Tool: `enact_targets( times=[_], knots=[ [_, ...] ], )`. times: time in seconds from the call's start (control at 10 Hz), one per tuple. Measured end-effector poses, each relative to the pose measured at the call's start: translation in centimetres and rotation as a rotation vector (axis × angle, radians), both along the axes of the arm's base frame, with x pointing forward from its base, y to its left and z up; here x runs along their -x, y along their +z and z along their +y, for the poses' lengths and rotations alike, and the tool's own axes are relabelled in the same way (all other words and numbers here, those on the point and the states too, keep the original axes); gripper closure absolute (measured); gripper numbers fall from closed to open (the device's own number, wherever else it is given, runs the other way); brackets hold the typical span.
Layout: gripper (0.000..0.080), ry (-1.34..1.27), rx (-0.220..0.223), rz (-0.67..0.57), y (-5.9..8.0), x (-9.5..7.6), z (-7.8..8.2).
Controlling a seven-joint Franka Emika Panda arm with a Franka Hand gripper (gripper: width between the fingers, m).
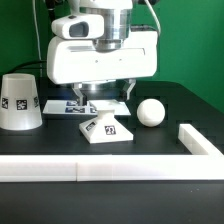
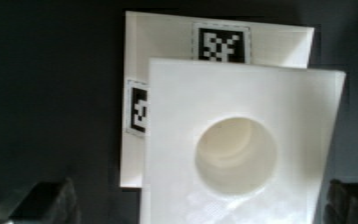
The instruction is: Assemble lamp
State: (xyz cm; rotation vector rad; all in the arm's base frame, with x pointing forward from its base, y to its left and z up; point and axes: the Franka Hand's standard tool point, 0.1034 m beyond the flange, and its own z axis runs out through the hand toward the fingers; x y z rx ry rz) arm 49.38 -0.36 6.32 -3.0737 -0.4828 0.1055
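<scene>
The low square lamp base (image 1: 105, 128) lies on the black table at the middle front, one tag facing the camera. In the wrist view the base (image 2: 247, 110) fills the frame, its round socket hole in the middle. My gripper (image 1: 108, 97) hangs just above the base, open and empty. In the wrist view the gripper (image 2: 202, 205) has one dark finger on each side of the base, and I cannot tell whether they touch it. The ball-shaped bulb (image 1: 151, 112) lies on the exterior view's right of the base. The cone shade (image 1: 20, 100) stands at the exterior view's far left.
The marker board (image 1: 68, 105) lies flat behind the base. A long white bar (image 1: 100, 168) edges the table's front, with a short piece (image 1: 200, 140) at the exterior view's right. A green wall stands behind.
</scene>
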Motion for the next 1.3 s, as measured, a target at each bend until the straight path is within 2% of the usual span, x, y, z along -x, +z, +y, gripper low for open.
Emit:
enact_targets(
  times=[0.4, 0.7, 0.8, 0.9, 1.3],
  knots=[
    [0.0100, 0.014, -0.001, 0.014, -1.1, 0.5, 0.7],
    [0.0100, 0.026, -0.001, 0.014, -1.3, 0.7, 1.0],
    [0.0224, 0.027, -0.001, 0.013, -1.3, 0.6, 1.0],
    [0.0265, 0.027, -0.001, 0.013, -1.3, 0.6, 1.0],
    [0.0265, 0.027, -0.001, 0.013, -1.3, 0.6, 1.0]
  ],
)
